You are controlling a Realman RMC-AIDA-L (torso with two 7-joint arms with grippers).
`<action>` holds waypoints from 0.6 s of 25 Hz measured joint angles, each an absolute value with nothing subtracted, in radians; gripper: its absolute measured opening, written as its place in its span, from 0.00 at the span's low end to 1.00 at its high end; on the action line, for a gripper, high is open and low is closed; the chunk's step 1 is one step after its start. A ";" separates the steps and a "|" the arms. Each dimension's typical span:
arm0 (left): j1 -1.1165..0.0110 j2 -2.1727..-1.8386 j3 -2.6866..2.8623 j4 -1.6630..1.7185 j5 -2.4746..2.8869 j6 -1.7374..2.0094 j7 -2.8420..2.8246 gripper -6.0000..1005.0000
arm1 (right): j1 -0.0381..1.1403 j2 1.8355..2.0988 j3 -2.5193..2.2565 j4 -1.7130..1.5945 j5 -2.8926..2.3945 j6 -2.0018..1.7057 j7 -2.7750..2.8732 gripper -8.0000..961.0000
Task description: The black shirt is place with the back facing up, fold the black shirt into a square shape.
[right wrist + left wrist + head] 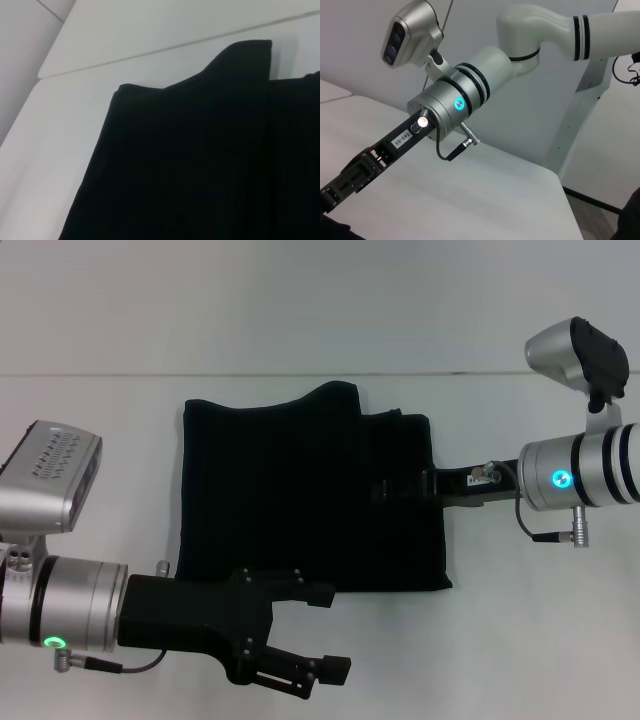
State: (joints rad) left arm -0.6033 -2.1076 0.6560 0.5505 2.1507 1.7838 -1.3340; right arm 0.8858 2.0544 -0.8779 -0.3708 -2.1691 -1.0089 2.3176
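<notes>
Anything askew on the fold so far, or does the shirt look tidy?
Mostly tidy: the matte black cloth shirt lies as a rough square on the white table. One oddity: a peak of cloth sticks up past its far edge, breaking the straight line. The right gripper reaches over the shirt's right edge; the left gripper hovers at the near edge.

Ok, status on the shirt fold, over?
Left gripper open at the black shirt's near edge. Right gripper over its right side. Shirt folded roughly square on the white table. Nothing in the way.
</notes>
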 joint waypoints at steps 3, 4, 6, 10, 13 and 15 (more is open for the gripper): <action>-0.603 -2.108 0.656 0.551 2.151 1.784 -1.333 0.94 | 0.883 2.055 -0.878 -0.369 -2.169 -1.005 2.318 0.81; -0.603 -2.108 0.656 0.551 2.151 1.784 -1.333 0.94 | 0.883 2.056 -0.878 -0.367 -2.169 -1.004 2.318 0.81; -0.603 -2.108 0.656 0.551 2.151 1.784 -1.333 0.94 | 0.883 2.057 -0.879 -0.361 -2.169 -1.000 2.318 0.81; -0.602 -2.108 0.657 0.551 2.151 1.779 -1.332 0.94 | 0.889 2.061 -0.879 -0.344 -2.167 -0.981 2.312 0.80; -0.601 -2.108 0.658 0.549 2.151 1.772 -1.332 0.94 | 0.893 2.067 -0.879 -0.340 -2.167 -0.971 2.311 0.80; -0.601 -2.108 0.658 0.547 2.151 1.766 -1.331 0.94 | 0.894 2.070 -0.879 -0.341 -2.167 -0.970 2.310 0.79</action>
State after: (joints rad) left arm -0.6013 -2.1076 0.6581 0.5469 2.1507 1.7659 -1.3315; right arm 0.8940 2.0705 -0.8790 -0.3413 -2.1666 -0.9697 2.3099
